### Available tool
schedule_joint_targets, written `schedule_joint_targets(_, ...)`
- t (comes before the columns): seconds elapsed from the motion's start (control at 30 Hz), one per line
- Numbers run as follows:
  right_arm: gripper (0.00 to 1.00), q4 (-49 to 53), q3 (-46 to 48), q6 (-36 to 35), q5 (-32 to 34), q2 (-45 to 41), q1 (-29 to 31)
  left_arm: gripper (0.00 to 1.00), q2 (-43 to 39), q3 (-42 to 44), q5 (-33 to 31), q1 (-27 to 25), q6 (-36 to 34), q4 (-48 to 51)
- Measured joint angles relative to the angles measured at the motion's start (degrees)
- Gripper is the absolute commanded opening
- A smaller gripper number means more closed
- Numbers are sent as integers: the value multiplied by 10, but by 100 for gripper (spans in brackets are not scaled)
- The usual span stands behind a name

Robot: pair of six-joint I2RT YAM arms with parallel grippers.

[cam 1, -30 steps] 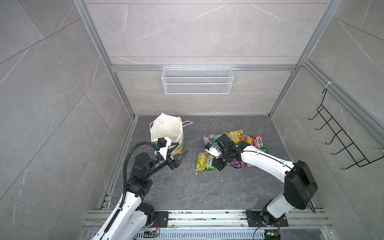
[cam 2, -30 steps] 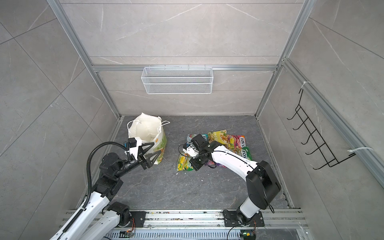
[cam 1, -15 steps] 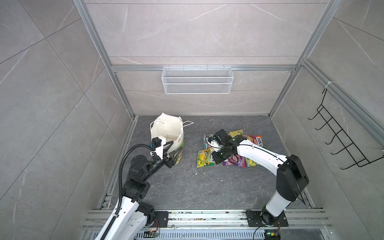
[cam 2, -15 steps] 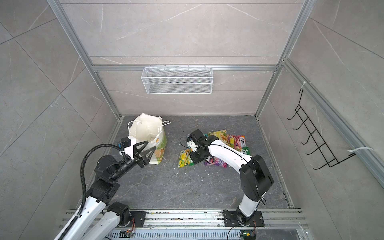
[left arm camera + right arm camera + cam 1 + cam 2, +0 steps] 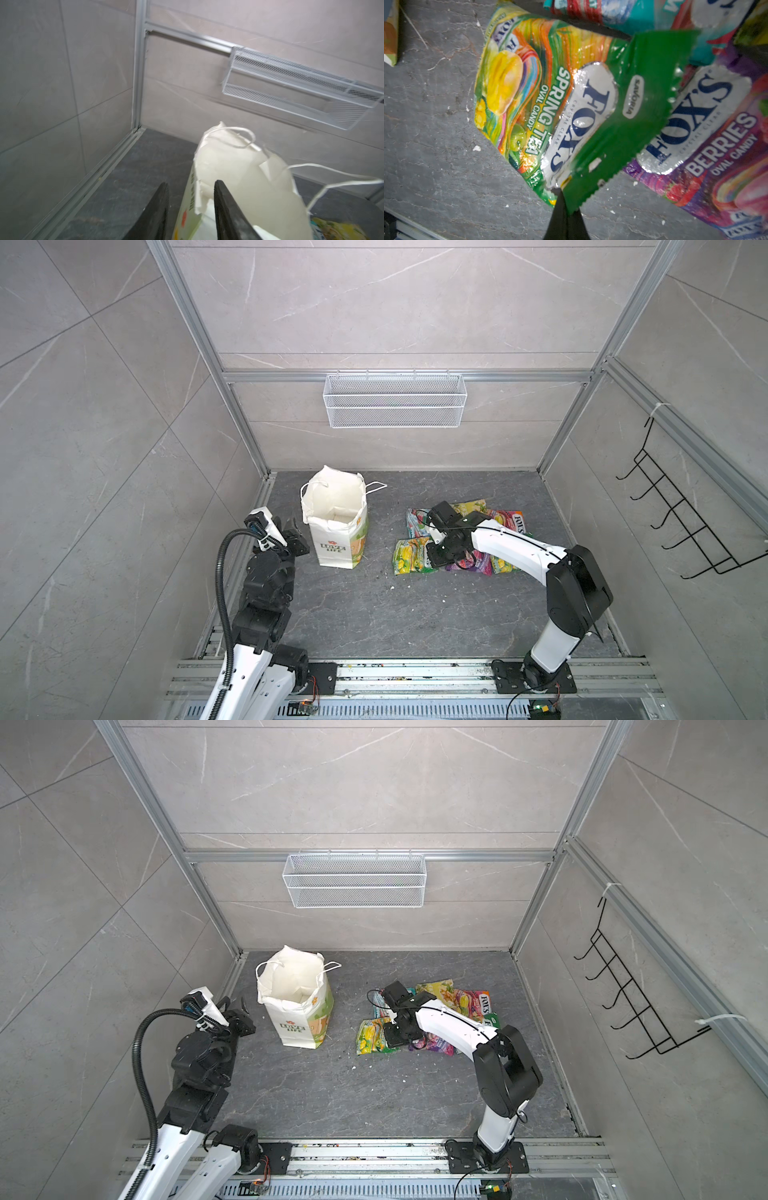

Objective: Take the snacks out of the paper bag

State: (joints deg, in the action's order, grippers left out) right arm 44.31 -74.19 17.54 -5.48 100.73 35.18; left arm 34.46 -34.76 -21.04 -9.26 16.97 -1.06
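"Where are you in the job?"

"Near the end, I judge. The paper bag stands upright on the left of the bench, mouth open, and what I can see of its inside in both top views is bare white paper. The snacks lie in an overlapping heap on the right, well apart from it."

"And your arms?"

"My right pincer is closed tight on the saw-toothed top seal of the green packet, which lies at the heap's edge nearest the bag, its body on the bench. My left pincer stands just beside the bag's torn rim, jaws a narrow gap apart and gripping nothing; whether one touches the paper I cannot tell."

"Next?"

"Let go of the seal and lift straight off, so the glossy film does not drag along. Then a look into the bag's bottom."

"Any writing?"

"The bag says LOVE LIFE. The green packet reads FOX'S CRYSTAL CLEAR, SPRING TEA OVAL CANDY, with a small SAVORIA badge. The purple packet beside it reads FOX'S, BERRIES OVAL CANDY."
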Motion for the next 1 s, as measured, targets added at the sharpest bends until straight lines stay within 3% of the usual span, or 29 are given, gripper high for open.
schedule_joint_targets(0.23,0,-5,2,5,2,4,-1,36,131,35,139,187,105,-10)
schedule_joint_targets(0.37,0,-10,13,10,2,4,-3,36,218,55,203,240,144,-56)
schedule_joint_targets(0.53,2,-18,21,18,2,5,-8,37,393,24,274,258,145,-104)
schedule_joint_targets(0.63,10,-19,21,23,6,9,-9,37,487,-12,321,260,139,-123)
schedule_joint_targets(0.83,47,-18,21,29,13,9,-10,38,564,-67,386,260,128,-138)
schedule_joint_targets(0.97,58,-17,24,37,28,-14,-10,38,607,-89,435,260,128,-148)
schedule_joint_targets(1.0,68,-17,25,38,33,-25,-10,38,616,-93,443,260,129,-148)
